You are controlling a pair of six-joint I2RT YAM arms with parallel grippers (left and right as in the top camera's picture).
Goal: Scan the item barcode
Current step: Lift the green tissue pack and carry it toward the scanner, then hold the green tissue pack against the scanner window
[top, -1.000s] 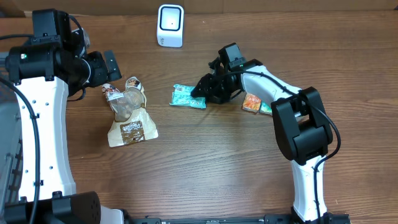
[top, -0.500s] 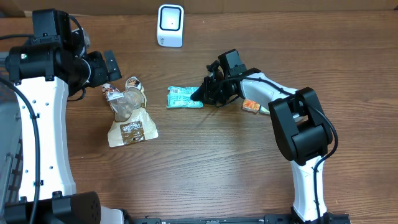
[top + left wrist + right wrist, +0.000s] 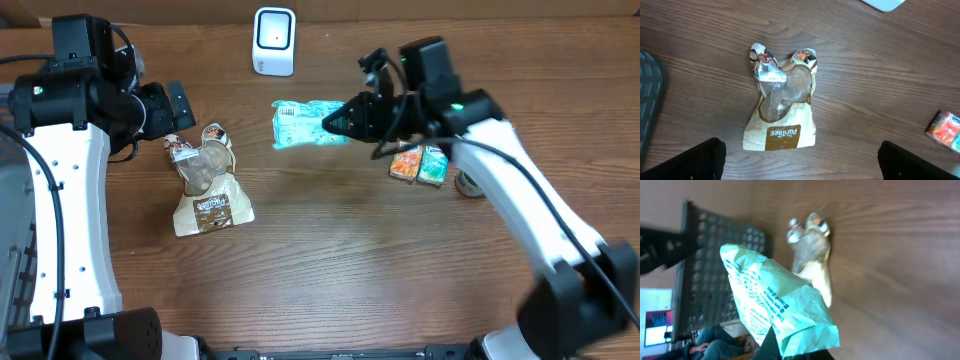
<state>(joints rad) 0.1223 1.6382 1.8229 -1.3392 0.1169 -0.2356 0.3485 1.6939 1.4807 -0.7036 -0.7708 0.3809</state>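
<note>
R gripper (image 3: 342,121): jaws have closed on right end of teal packet (image 3: 300,123). Pkt was flat on table (image 3: 330,260), now lifted off and carried nearer white scanner (image 3: 274,40). R arm has swung up and right, exposing more of small teal pack (image 3: 433,165).

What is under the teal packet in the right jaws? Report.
Bare wooden table shows around the teal packet, clamped in the jaws of the right gripper. The patch directly beneath is hidden from overhead.
</note>
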